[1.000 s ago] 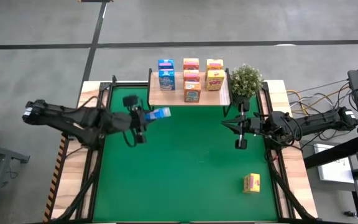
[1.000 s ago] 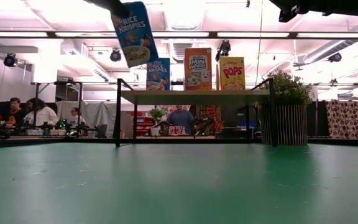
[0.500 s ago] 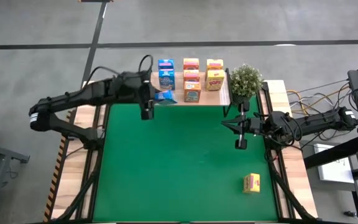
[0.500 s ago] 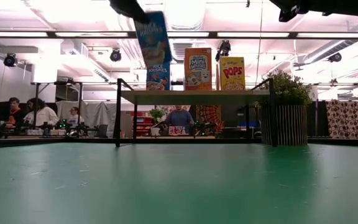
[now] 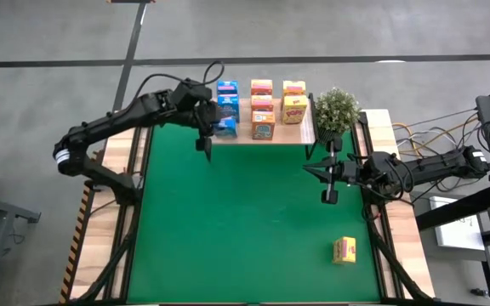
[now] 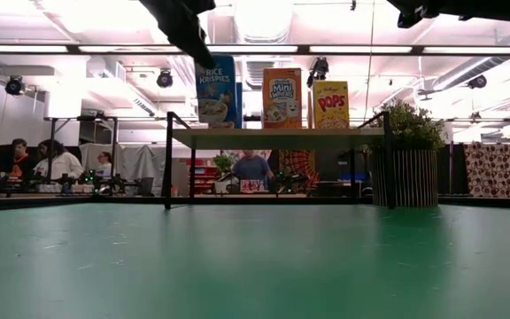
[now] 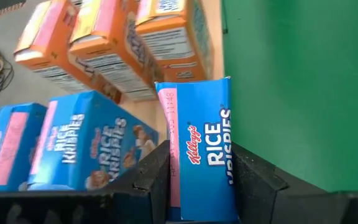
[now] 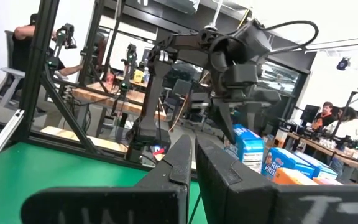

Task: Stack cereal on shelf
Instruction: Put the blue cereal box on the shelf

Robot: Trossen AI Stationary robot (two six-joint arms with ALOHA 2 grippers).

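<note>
My left gripper (image 5: pixel 213 126) reaches over the front left of the shelf (image 5: pixel 283 134), a light-wood board on black legs at the table's far edge, and is shut on a blue cereal box (image 7: pixel 201 155). Two more blue boxes (image 5: pixel 227 97) stand behind it. To their right are three orange-red boxes (image 5: pixel 262 106), then two yellow ones (image 5: pixel 293 100). A third yellow box (image 5: pixel 344 250) lies on the green mat near the right front. My right gripper (image 5: pixel 328 185) hangs shut over the mat's right side, holding nothing. My left gripper pinches the blue box's upper part (image 7: pixel 182 177) between its two fingers (image 7: pixel 154 183), one on each of two opposite faces. The fingers slant down onto it from above and from the table's left. The box stands upright (image 6: pixel 216 91), its bottom edge level with the shelf board.
A green potted plant (image 5: pixel 336 110) stands at the shelf's right end, close to my right arm. The shelf's front right strip is bare wood. People sit at benches beyond the table's far edge, seen in the low view.
My left arm has swung from above the mat's left part toward the far edge and is now at the shelf's front left. The blue box it carries has turned from tilted to upright and now sits in front of the other two blue boxes.
</note>
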